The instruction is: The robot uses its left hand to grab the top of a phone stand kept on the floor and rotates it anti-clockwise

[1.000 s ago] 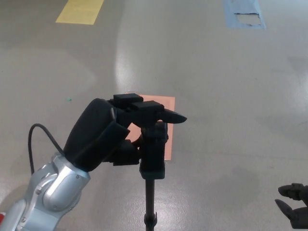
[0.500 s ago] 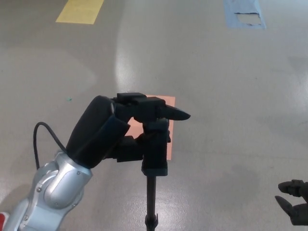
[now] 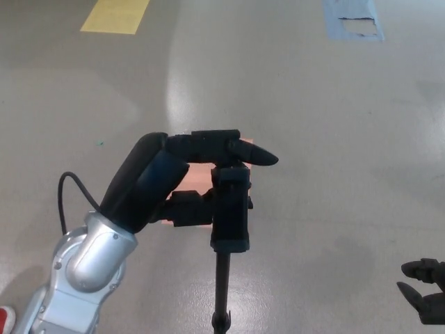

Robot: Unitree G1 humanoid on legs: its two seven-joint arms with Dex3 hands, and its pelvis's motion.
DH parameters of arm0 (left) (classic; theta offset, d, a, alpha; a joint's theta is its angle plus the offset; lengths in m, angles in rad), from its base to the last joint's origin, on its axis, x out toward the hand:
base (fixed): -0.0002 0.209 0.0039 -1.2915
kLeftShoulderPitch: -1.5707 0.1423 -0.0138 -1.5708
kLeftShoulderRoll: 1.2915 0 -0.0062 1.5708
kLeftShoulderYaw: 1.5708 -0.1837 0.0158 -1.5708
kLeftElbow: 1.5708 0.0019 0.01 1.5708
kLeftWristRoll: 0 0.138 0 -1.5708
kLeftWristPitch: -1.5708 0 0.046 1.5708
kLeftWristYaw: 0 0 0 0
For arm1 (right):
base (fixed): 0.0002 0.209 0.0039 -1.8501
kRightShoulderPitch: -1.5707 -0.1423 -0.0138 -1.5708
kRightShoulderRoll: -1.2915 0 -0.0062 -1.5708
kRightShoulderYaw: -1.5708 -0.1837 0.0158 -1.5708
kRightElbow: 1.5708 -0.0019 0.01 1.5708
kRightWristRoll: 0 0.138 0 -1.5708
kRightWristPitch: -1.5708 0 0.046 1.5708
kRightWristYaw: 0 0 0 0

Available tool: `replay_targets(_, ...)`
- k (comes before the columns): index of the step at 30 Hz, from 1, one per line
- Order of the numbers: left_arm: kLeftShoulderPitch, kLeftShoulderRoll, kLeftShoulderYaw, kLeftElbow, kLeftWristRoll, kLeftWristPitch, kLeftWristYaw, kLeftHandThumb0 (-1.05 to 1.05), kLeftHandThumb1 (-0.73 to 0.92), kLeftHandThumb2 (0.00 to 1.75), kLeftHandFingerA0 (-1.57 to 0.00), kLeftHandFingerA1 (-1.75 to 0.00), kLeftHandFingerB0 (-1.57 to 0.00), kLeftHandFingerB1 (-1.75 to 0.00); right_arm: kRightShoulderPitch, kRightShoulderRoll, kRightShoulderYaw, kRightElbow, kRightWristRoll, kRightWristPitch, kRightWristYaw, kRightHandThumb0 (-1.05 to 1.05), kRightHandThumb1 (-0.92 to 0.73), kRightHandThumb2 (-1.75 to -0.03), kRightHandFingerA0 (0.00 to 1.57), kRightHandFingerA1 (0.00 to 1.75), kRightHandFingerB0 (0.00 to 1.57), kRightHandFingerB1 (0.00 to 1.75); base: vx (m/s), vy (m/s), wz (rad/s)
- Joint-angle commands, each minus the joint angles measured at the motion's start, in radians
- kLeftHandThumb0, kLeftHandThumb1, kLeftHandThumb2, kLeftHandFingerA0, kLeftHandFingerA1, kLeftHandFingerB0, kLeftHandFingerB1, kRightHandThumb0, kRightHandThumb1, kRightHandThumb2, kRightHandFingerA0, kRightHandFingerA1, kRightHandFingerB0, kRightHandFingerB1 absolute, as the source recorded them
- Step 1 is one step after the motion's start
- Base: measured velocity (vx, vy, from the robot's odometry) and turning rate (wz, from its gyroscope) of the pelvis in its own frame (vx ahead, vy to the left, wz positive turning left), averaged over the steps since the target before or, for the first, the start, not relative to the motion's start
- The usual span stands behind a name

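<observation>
Grey floor point(image 3: 334, 139); left hand point(image 3: 177, 184) clasps phone stand point(image 3: 229, 209) top; stand just right of palm.

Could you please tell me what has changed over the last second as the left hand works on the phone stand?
The left hand, shut on the phone stand, has kept its grip and turned at the wrist, twisting the stand's top so its clamp faces differently; hand and stand have shifted slightly right. The right hand stays low at the picture's corner, and the floor patches are unchanged.
</observation>
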Motion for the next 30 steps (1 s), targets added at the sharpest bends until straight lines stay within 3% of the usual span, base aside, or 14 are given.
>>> replay_targets(1,-0.06,-0.082,0.12,-0.151,-0.545,0.774,-0.122,-0.16,0.67,0.6,-0.92,-0.56,-0.84,-0.54,-0.029,-0.023,-0.005,0.004,0.002,0.019,0.012,-0.76,-0.66,-1.05,0.03,0.41,0.01,0.24,0.0,0.0,0.0)
replay_targets(6,-0.082,-0.098,0.155,-0.132,-0.576,0.856,-0.114,-0.14,0.67,0.6,-0.91,-0.57,-0.84,-0.54,-0.036,-0.024,0.0,0.005,-0.004,0.017,0.012,-0.86,-0.7,-1.05,0.08,0.42,0.07,0.17,0.0,0.0,0.0)
replay_targets(12,-0.105,-0.108,0.18,-0.13,-0.591,0.928,-0.106,-0.13,0.68,0.6,-0.9,-0.57,-0.84,-0.53,-0.044,-0.025,-0.005,0.006,0.001,0.018,0.015,-0.87,-0.7,-1.06,0.08,0.42,0.07,0.17,0.0,0.0,0.0)
replay_targets(13,-0.109,-0.11,0.188,-0.123,-0.599,0.938,-0.107,-0.13,0.67,0.6,-0.91,-0.56,-0.86,-0.53,-0.046,-0.024,-0.004,0.007,0.0,0.02,0.011,-0.77,-0.66,-1.06,0.03,0.42,0.01,0.23,0.0,0.0,0.0)
replay_targets(15,-0.116,-0.112,0.197,-0.118,-0.608,0.958,-0.106,-0.14,0.67,0.6,-0.91,-0.57,-0.85,-0.52,-0.047,-0.024,-0.003,0.007,-0.002,0.02,0.009,-0.86,-0.71,-1.06,0.08,0.42,0.07,0.17,0.0,0.0,0.0)
replay_targets(30,-0.188,-0.131,0.302,-0.076,-0.733,1.163,-0.076,-0.15,0.67,0.6,-0.91,-0.57,-0.8,-0.52,-0.065,-0.024,-0.003,0.007,-0.002,0.022,0.011,-0.85,-0.7,-1.06,0.07,0.44,0.05,0.17,0.0,0.0,0.0)
